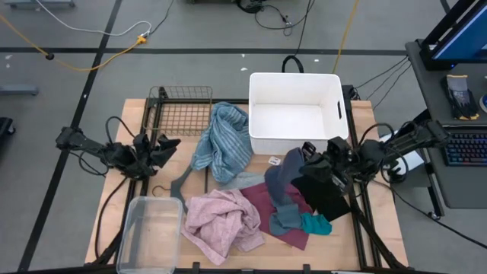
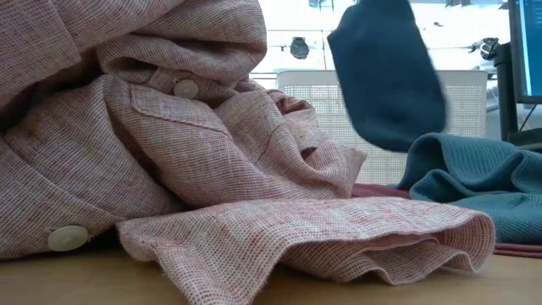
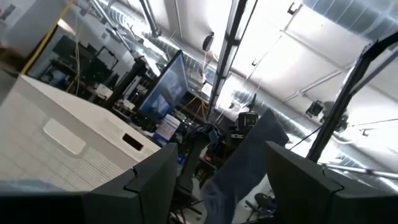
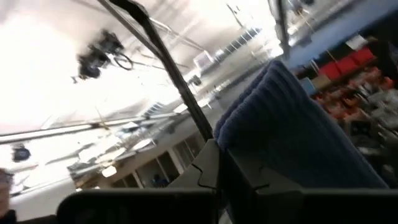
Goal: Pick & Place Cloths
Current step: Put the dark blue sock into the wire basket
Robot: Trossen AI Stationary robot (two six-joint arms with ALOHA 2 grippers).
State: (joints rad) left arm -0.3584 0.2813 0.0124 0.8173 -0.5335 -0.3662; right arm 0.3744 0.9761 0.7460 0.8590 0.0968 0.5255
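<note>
My right gripper [image 1: 308, 164] is over the table's right half, shut on a navy cloth [image 1: 280, 179] that hangs in the air in the low view [image 2: 385, 72]. Below and around it lie black shorts [image 1: 323, 194], a maroon cloth [image 1: 262, 209] and a teal piece [image 1: 313, 224]. A pink buttoned garment [image 1: 221, 217] lies crumpled near the front edge. The blue-striped towel [image 1: 224, 141] lies heaped mid-table, beside the white bin. My left gripper [image 1: 163, 144] waits open at the table's left, holding nothing. My right gripper pinches the navy cloth between its two fingers at an upper edge [image 4: 239, 140], coming from the table's right with the fingers pointing toward the left. The cloth droops slack below the hold, and its lower end [image 2: 398, 140] hangs clear above the teal piece.
A white bin [image 1: 297, 114] stands at the far side, a wire basket [image 1: 179, 110] to its left. A clear plastic container [image 1: 148, 232] sits at the near left corner. A grey hanger [image 1: 179, 183] lies between the towel and the pink garment.
</note>
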